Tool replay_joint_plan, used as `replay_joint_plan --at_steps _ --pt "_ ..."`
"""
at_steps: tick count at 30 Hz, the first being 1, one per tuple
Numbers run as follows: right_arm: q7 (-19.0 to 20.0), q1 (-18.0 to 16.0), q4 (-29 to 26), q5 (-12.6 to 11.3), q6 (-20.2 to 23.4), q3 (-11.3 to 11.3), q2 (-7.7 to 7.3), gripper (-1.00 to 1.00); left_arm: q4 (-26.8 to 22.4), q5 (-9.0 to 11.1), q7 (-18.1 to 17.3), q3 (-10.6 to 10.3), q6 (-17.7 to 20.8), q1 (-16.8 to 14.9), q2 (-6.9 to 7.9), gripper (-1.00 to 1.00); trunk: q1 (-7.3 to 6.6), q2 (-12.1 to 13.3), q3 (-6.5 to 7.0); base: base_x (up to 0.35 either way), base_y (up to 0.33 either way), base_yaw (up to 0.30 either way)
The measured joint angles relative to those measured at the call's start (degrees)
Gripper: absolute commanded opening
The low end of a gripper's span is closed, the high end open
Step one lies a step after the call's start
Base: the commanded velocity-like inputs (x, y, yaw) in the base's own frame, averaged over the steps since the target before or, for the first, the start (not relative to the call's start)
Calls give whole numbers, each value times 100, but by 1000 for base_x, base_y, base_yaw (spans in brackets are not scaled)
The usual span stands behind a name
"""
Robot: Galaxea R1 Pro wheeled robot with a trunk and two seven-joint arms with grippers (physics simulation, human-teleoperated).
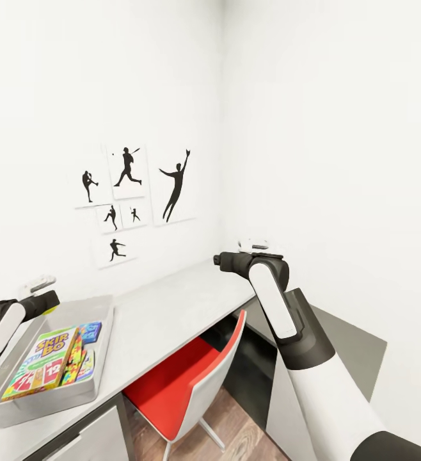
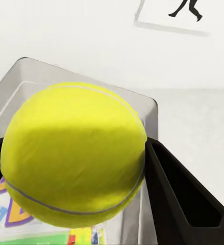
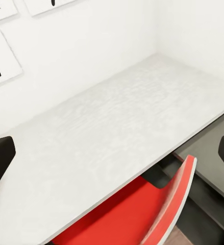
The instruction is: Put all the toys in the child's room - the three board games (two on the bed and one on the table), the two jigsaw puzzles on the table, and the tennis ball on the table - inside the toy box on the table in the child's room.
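Where black fingers (image 2: 178, 199) pinch it: fuzzy round tennis ball (image 2: 73, 153), apparently above grey toy box (image 2: 142, 102).

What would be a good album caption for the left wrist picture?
Left gripper holding the tennis ball over the grey toy box, with a board game lying inside.

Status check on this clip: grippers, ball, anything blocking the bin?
Left gripper shut on tennis ball, above toy box. Right gripper open, over table. Nothing blocking.
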Motion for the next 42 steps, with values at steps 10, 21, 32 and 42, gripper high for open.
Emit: replay_joint_plan --at_steps 10,21,32,42 --pt "0 0 0 -5 0 5 0 100 69 -66 -1 -16 -175 -34 -23 -100 0 0 2 144 54 -13" --pt "0 0 -1 -9 6 5 0 100 90 -64 -4 -19 -203 -35 -20 -100 0 0 53 69 104 -127" --pt "-2 0 0 -9 1 6 0 100 225 -68 -3 -15 -289 -34 -11 -100 0 1 56 2 41 -6" --pt "-3 0 0 -9 8 5 0 100 877 -473 63 -6 -899 -227 -8 -100 1 1 56 0 2 0"
